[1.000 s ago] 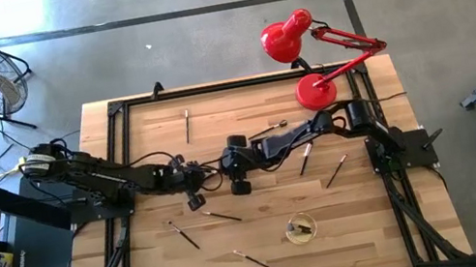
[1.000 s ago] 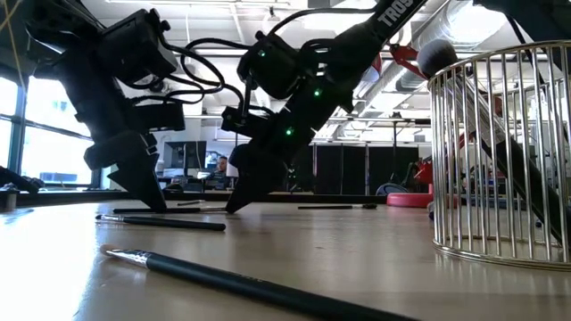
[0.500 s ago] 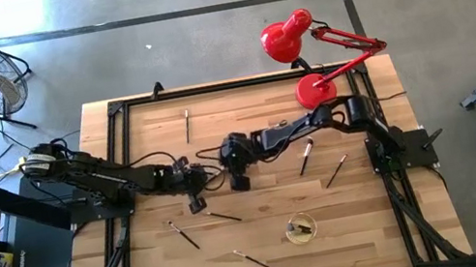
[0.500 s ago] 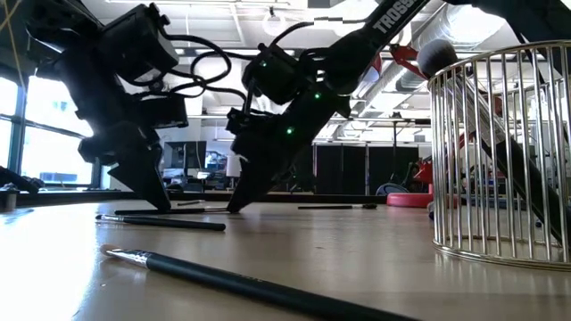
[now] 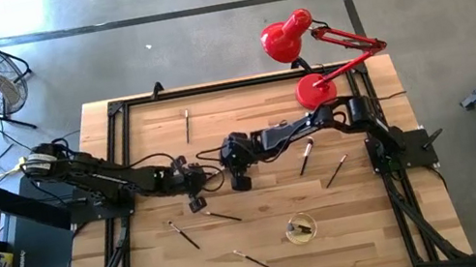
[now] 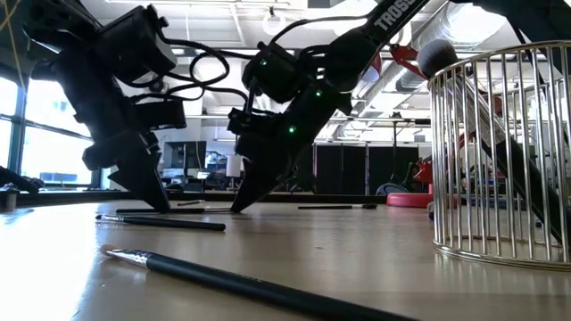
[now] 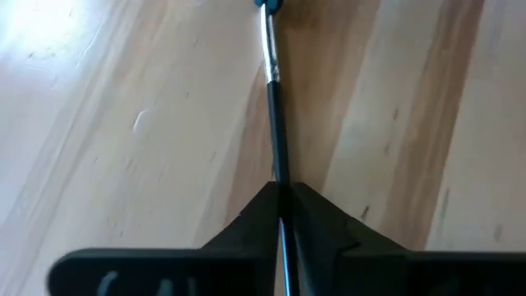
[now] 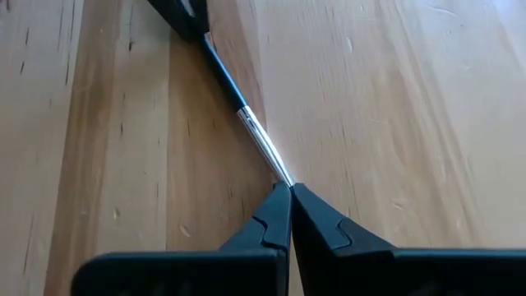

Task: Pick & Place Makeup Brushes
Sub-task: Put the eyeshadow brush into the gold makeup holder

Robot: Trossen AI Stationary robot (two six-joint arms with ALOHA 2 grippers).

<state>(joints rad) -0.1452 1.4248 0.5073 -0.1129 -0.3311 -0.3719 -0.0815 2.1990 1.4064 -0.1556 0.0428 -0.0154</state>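
Since 1 s ago, right claw [image 8: 284, 215] moved down and shut; both pinch 1 brush [image 7: 275, 123].

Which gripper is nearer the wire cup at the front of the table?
Right. The right gripper sits mid-table, up-left of the wire cup. The left gripper is farther left. Both pinch one brush.

Black jointed arms [image 5: 108, 176] — looped cables, green lights
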